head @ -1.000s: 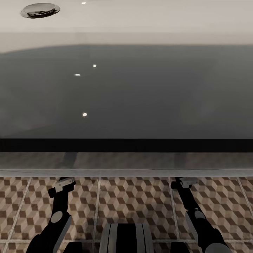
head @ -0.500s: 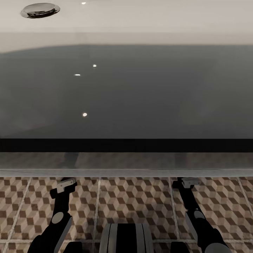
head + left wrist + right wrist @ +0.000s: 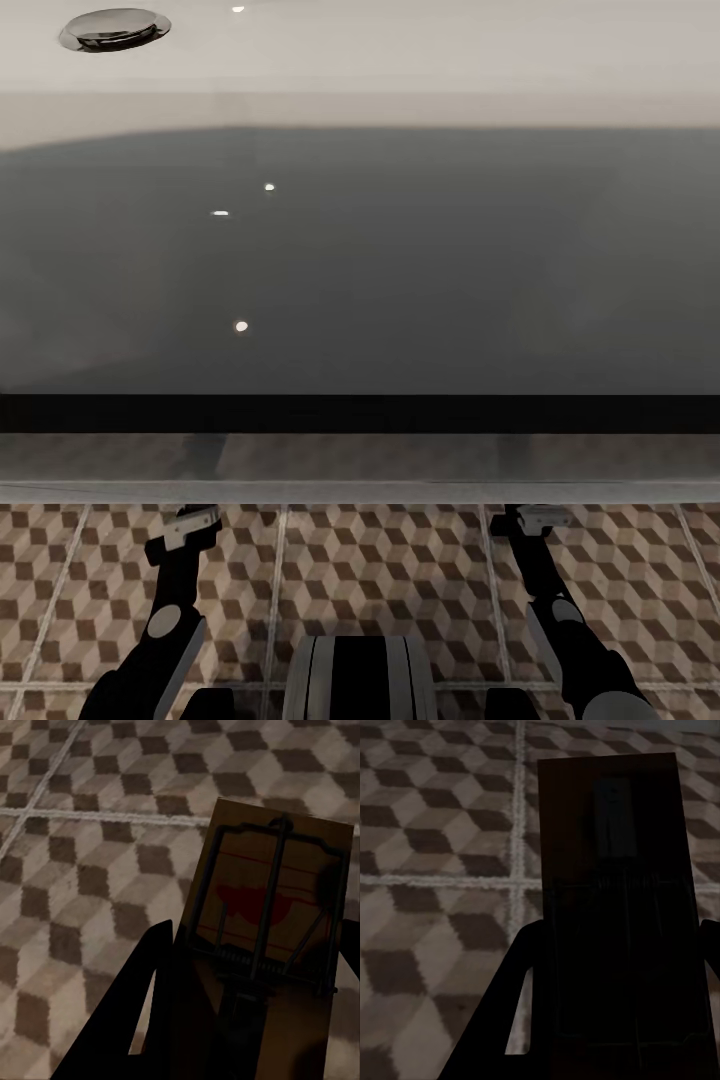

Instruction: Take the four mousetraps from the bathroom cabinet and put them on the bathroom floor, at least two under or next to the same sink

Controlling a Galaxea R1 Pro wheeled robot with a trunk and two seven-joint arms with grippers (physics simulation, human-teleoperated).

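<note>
My left gripper (image 3: 251,967) is shut on a tan mousetrap (image 3: 277,870) with a black spring bar and a red bit, held low over the cube-patterned bathroom floor (image 3: 82,877). In shadow, my right gripper (image 3: 619,967) is shut on a second mousetrap (image 3: 615,817), which looks dark brown, over the same tiles (image 3: 435,832). In the head view the wide sink (image 3: 400,260) spans the picture. Both arms, left (image 3: 170,590) and right (image 3: 560,610), reach forward to its front edge, and their fingers are hidden beneath it. The cabinet is out of view.
The sink's round metal drain (image 3: 113,27) sits at the far left. A dark band (image 3: 360,413) runs under the rim, with a pale ledge (image 3: 360,491) below it. My base (image 3: 360,680) stands on the patterned tiles (image 3: 380,570) between the arms.
My left wrist has shifted slightly to the right and a little lower. The right arm, the sink and the camera have stayed still.
</note>
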